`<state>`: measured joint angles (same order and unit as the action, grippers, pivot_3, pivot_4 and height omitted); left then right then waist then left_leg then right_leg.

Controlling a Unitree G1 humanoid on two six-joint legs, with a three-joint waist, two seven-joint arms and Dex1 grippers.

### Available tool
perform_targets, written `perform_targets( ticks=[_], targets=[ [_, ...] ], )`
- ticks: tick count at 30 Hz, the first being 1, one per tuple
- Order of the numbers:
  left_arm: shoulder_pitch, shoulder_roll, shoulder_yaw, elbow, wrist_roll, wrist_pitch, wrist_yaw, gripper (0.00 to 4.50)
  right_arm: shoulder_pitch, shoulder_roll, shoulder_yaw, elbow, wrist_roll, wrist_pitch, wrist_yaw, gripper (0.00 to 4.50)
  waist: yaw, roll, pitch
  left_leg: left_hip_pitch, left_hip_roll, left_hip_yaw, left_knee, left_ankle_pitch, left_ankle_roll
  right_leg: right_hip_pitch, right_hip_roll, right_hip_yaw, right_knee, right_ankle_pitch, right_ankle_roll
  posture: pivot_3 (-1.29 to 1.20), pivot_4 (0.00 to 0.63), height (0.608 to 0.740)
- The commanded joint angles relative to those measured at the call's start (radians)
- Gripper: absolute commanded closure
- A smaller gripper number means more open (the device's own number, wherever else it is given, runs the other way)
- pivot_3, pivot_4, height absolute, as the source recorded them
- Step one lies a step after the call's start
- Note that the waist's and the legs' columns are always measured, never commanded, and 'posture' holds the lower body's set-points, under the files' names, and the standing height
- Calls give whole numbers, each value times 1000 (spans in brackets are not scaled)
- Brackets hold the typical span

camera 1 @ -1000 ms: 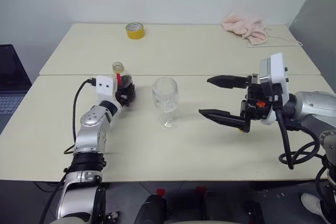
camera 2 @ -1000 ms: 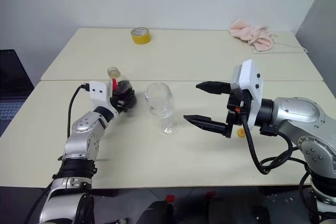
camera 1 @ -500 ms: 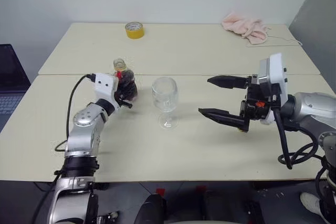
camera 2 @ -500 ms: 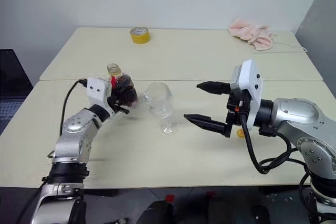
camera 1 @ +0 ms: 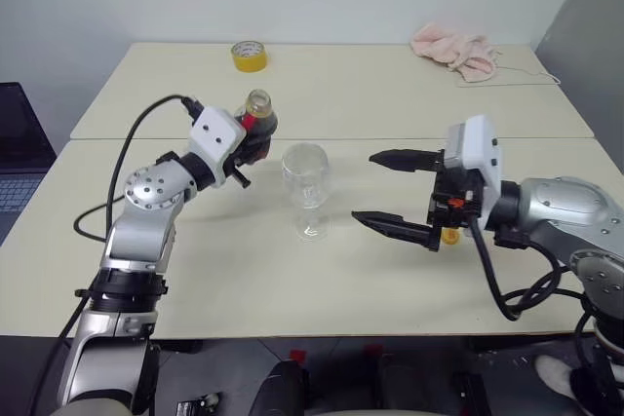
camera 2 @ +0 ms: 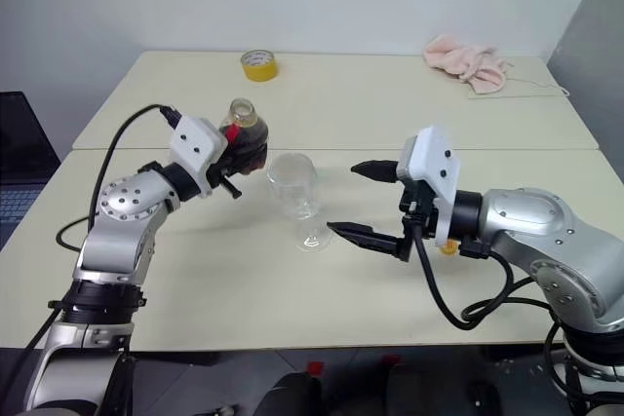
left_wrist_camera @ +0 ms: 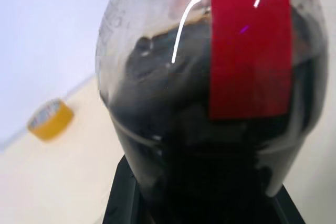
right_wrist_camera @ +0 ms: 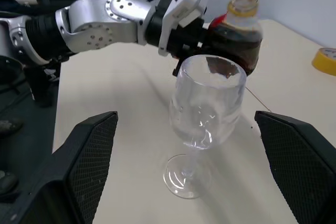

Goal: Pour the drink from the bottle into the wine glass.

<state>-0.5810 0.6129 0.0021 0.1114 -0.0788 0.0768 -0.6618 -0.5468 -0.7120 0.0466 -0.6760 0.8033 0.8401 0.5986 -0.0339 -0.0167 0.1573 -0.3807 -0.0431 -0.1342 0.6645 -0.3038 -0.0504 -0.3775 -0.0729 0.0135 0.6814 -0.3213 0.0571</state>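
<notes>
We have the bottle [camera 1: 255,130] clamped in our left tool [camera 1: 246,151], lifted off the surface [camera 1: 322,289] with the drink [left_wrist_camera: 210,171] dark inside it, just left of the wine glass [camera 1: 306,187]. The pour seems not yet begun; next we must tip its open neck over the glass rim. The left forearm reaches level toward the glass. On the far side, our right tool [camera 1: 385,190] gapes wide and empty, pointing at the glass.

- Head views: bright, even light from overhead, soft faint shadows on the table [camera 1: 322,280].
- Left wrist view: bottle [left_wrist_camera: 215,103] very close, blurred; white glare streak at 12 o'clock (on the plastic).
- Right wrist view: sharp mid-frame, wine glass [right_wrist_camera: 207,124] w/ small highlights; finger pads [right_wrist_camera: 79,166] soft at the edges.
</notes>
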Motion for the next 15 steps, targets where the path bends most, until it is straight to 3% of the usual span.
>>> perform_targets(
  ticks=[1, 15],
  targets=[
    [-41, 26, -11, 8, 35, -89, -23, 3710, -55, 46, 29, 5, -30, -3, -37, 0, -1, 0, 0, 0, 0, 0, 0, 0, 0, -1, 0, 0, 0, 0, 0, 0, 150, 740],
    [-89, 88, -16, 126, 114, -388, -47, 3758, -107, 97, 70, 38, -76, -15, 1, 0, -1, 0, 0, -2, 0, 0, 0, 0, 0, -2, 0, 0, 0, 0, 0, 0, 150, 740]
  ],
)
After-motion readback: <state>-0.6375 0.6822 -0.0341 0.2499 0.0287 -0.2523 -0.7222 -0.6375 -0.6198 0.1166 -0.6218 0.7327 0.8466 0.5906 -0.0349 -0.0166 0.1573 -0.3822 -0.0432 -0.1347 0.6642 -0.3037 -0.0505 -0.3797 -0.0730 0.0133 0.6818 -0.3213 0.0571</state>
